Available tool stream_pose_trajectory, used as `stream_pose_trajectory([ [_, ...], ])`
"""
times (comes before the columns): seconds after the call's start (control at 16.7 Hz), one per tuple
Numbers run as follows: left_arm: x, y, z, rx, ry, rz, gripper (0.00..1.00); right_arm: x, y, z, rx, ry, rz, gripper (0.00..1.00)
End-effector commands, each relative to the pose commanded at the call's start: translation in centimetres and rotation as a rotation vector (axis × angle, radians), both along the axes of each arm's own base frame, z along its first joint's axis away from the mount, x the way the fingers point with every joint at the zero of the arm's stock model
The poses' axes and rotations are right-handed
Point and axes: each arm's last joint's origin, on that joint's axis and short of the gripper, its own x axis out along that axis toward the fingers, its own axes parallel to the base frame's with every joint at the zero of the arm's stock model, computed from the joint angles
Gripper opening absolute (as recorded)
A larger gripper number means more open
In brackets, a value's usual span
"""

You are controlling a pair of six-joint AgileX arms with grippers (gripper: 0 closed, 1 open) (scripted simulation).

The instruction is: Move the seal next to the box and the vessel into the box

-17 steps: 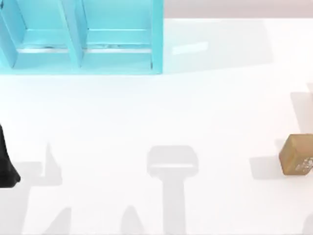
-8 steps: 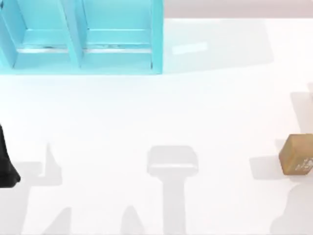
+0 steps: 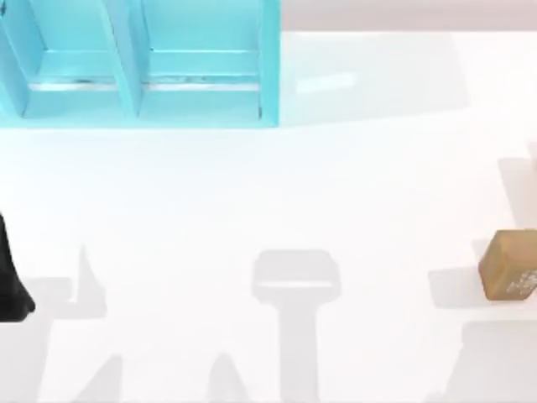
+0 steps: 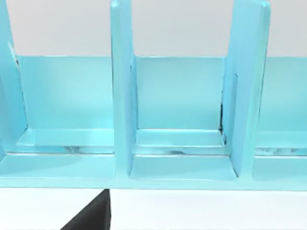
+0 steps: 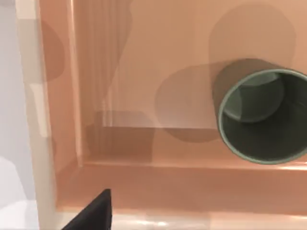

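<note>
Only a shadow near the table's right corner has shifted; the vessel (image 5: 261, 115) lies inside the salmon box (image 5: 144, 187), the seal (image 3: 508, 264) awaits moving beside it, gripper fingers untellable.

Rendered simulation tabletop, not lived-in room. Plain white table (image 3: 252, 193), flat and textureless, with soft grey shadows. Glossy cyan compartmented rack (image 3: 143, 67) at far left, uniform colour. Salmon-pink box (image 5: 144, 187) with clean flat walls in right wrist view. Blank pale backdrop beyond table; no furniture or clutter.
</note>
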Motion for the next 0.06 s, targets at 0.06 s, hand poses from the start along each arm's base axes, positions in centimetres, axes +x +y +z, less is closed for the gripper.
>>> stream_pose_trajectory([
  [0.06, 0.0, 0.0, 0.0, 0.0, 0.0, 0.0, 1.0, -0.11, 0.02, -0.06, 0.002, 0.007, -0.002, 1.0],
])
